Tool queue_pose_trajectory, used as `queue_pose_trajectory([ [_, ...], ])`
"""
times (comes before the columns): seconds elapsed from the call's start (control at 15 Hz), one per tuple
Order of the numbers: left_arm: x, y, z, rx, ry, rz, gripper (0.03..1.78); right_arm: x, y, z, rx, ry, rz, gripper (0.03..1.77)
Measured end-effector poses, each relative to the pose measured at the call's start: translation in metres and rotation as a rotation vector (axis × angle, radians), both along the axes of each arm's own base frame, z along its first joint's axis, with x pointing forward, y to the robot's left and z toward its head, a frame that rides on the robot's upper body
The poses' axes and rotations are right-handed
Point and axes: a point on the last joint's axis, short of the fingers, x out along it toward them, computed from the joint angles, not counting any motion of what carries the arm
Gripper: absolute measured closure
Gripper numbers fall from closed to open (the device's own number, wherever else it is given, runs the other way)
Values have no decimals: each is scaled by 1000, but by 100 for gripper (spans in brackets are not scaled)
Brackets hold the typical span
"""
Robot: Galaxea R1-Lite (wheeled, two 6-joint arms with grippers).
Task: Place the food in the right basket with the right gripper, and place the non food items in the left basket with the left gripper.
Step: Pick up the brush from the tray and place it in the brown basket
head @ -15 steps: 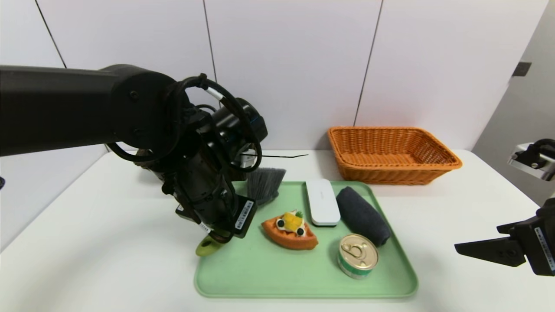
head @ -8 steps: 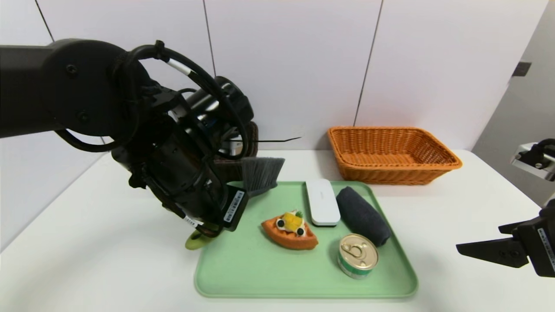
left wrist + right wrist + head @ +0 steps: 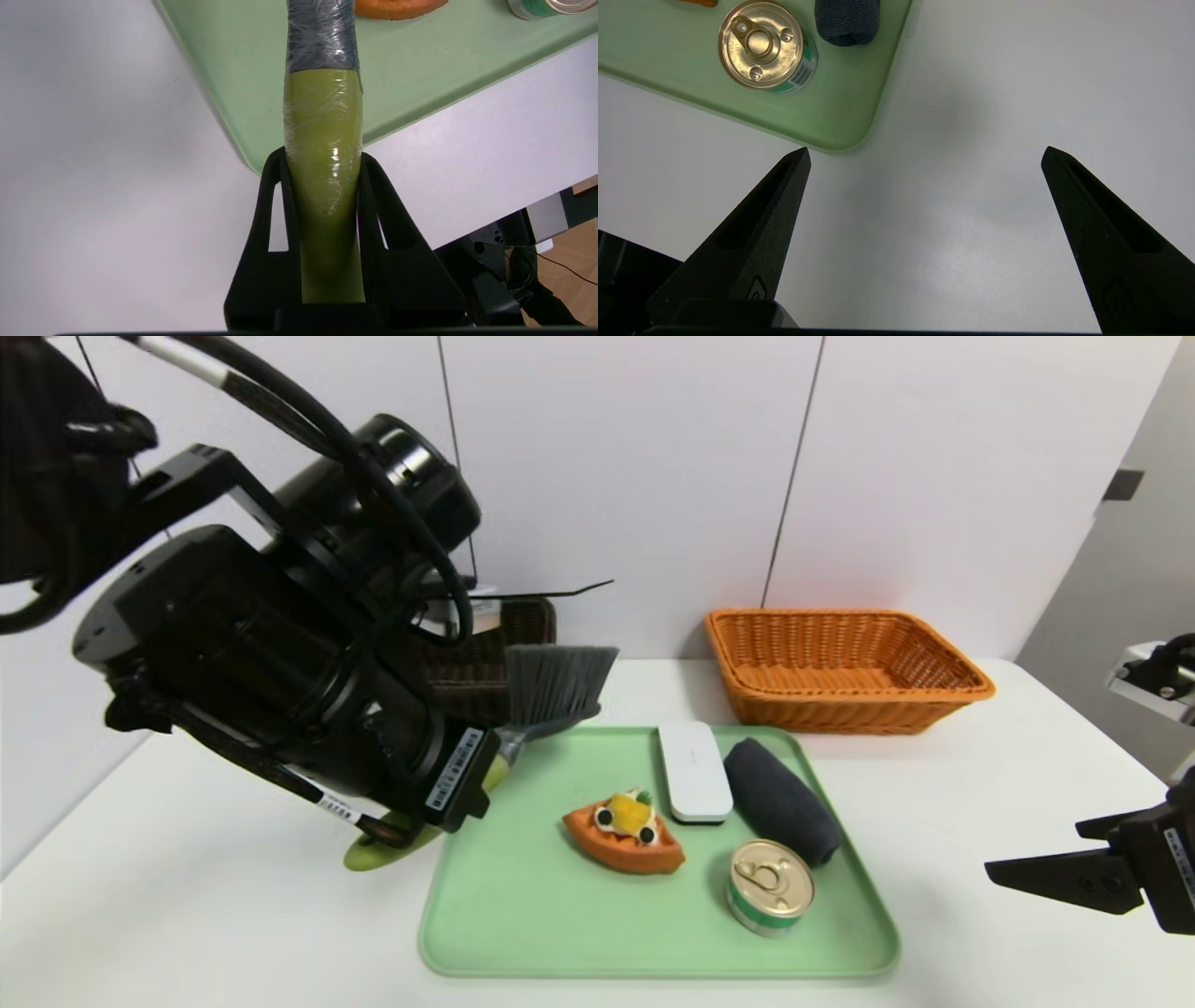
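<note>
Brush (image 3: 560, 686), with grey bristles and a green handle, is clenched by its handle in the left claw (image 3: 322, 154), one finger pressed to each side. The handle is run lengthwise between the two fingers; its rounded end is seen on one side of the claw in the head view, and the bristles are carried out on the other. The brush is held over the left edge of the green tray (image 3: 523, 943), its bristles seen against the dark basket (image 3: 527, 630), which is partly hidden by the left arm.

Farther right, the orange pastry (image 3: 624, 833) with its yellow topping is set on the tray, well apart from the claw. Next to it a white slab (image 3: 695, 773) is laid, and just beside that the dark rolled cloth (image 3: 782, 801). The gold-lidded can (image 3: 770, 887) is stood upright nearer the front of the tray. Behind the tray, toward its right, the orange basket (image 3: 850, 700) is placed on the white tabletop (image 3: 934, 859). At the far right, the right claw (image 3: 927, 149) is held wide open, with nothing gripped, beside the tray.
</note>
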Motion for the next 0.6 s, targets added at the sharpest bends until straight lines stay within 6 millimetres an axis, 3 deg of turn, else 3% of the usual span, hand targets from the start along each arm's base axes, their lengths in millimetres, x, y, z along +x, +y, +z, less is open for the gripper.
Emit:
queue_pose_trajectory([
  [0.33,-16,17,33,-77,-117,-34,145,0,0,0,0,-1,0,9],
  [0.6,-9,44,51,-68,-216,-43,145,0,0,0,-1,-3,1,9],
])
